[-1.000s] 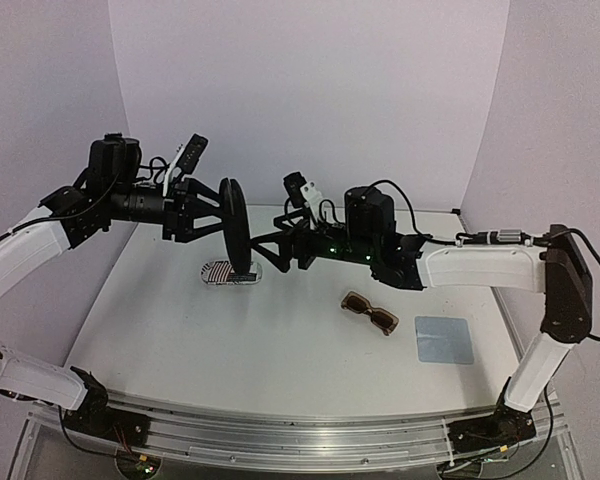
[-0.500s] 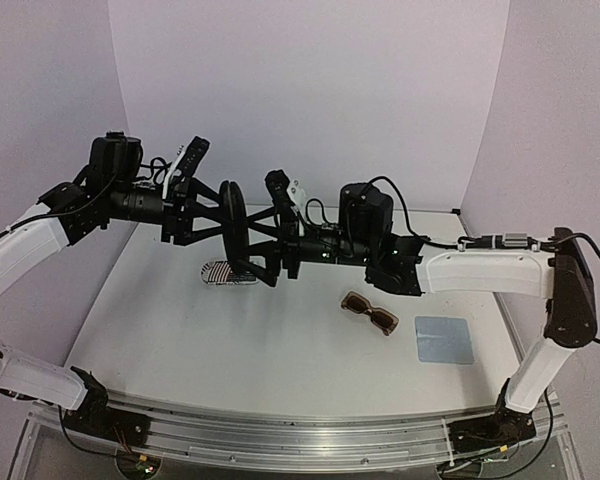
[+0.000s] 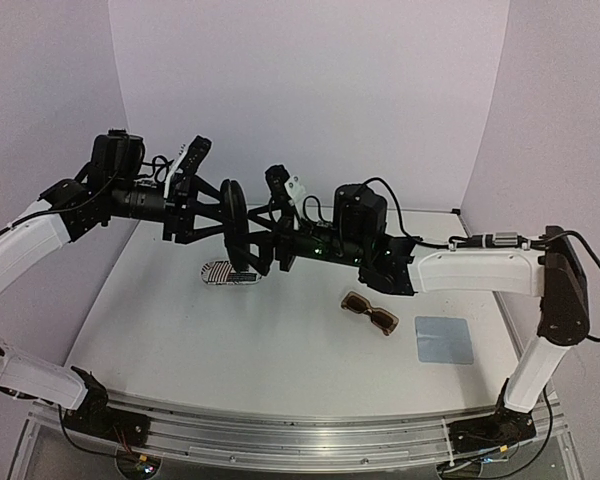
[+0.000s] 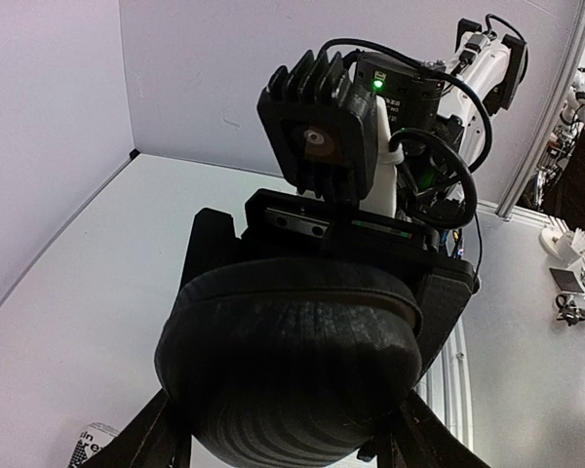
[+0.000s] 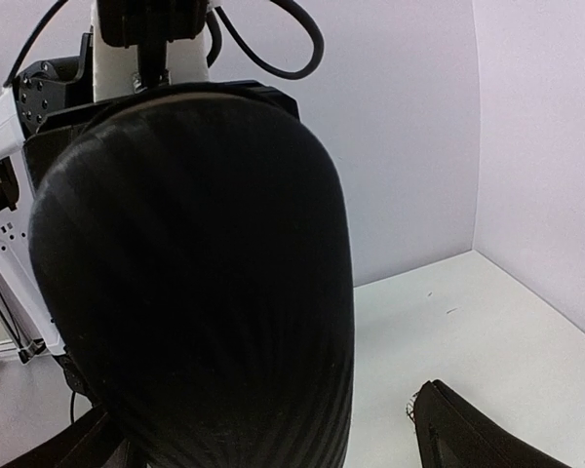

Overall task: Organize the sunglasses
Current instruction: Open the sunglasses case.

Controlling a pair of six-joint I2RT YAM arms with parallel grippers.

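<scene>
I am looking at one pair, the brown sunglasses (image 3: 369, 313), which are lying flat on the white table (image 3: 180, 340), in its right half and nearer the right edge than the left. The chunky brown frame is sitting askew, one brownish lens pointing toward the far left corner, the other toward the near right corner. Whether the temples are folded, I cannot tell.

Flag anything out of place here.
The black oval glasses case stands on edge in mid-air, clamped by the left gripper; the brown chunky-framed sunglasses lie loose on the white table. Nothing looks damaged.
</scene>
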